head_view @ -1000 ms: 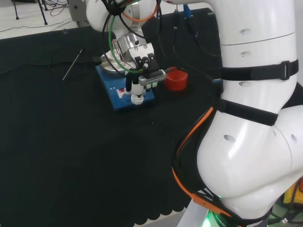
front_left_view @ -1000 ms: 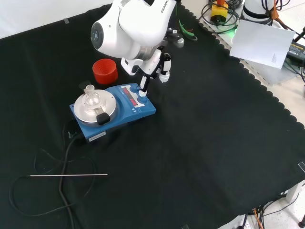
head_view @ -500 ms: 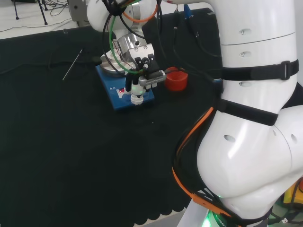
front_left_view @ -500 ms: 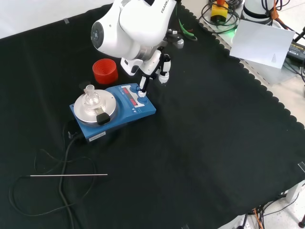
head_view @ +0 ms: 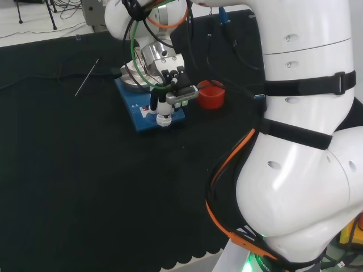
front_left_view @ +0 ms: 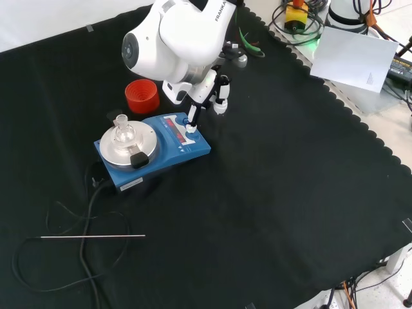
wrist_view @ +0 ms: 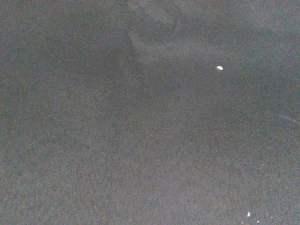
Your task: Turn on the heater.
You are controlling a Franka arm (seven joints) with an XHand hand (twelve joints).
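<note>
Change record: the hand (front_left_view: pixel 207 90) has hardly moved in the front view; in the head view it (head_view: pixel 170 93) is also practically where it was. One fingertip (front_left_view: pixel 191 118) is now placed at the knob on the heater (front_left_view: pixel 168 149) front panel.

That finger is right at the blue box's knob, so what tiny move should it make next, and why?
Probably a small press or twist on the blue knob. In the front view the hand reaches down with one finger whose tip meets that knob on the heater, beside its red panel. The small flask already sits on the plate, so only the control seems left to work.
</note>
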